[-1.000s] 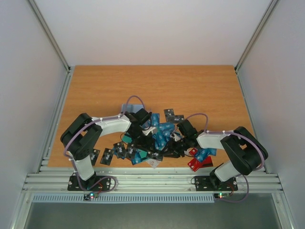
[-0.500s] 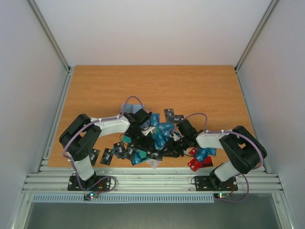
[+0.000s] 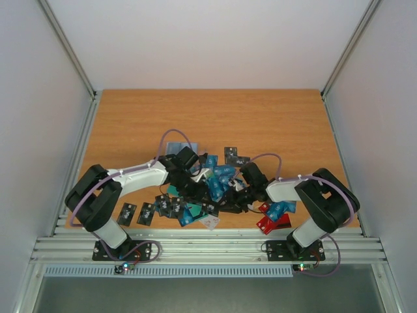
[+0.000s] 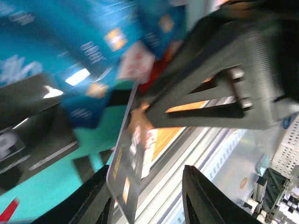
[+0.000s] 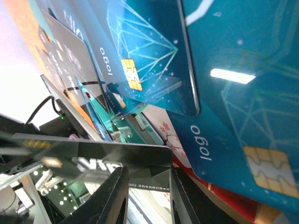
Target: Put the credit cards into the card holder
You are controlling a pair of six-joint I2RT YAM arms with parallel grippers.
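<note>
Credit cards (image 3: 218,182) lie in a heap of blue, teal, black and red at the table's front middle. My right gripper is down in the heap and my left one a little above it, facing each other. Between the fingers of my left gripper (image 3: 194,181) (image 4: 145,173) a dark card (image 4: 125,172) stands on edge. It leans on the left finger, well apart from the right one, so the gripper is open. My right gripper (image 3: 242,199) (image 5: 147,171) is open, with a black card (image 5: 93,158) lying across its fingertips. A dull greyish card holder (image 3: 173,147) lies flat behind the left arm, partly covered.
Loose black cards (image 3: 148,212) lie near the front edge on the left, and red cards (image 3: 268,225) sit by the right arm's base. A whitish card (image 3: 210,223) lies at the front edge. Big blue cards (image 5: 224,93) fill the right wrist view.
My left arm has risen a little, its elbow swinging left, and its jaws have narrowed around the dark card. The right arm has hardly moved.
</note>
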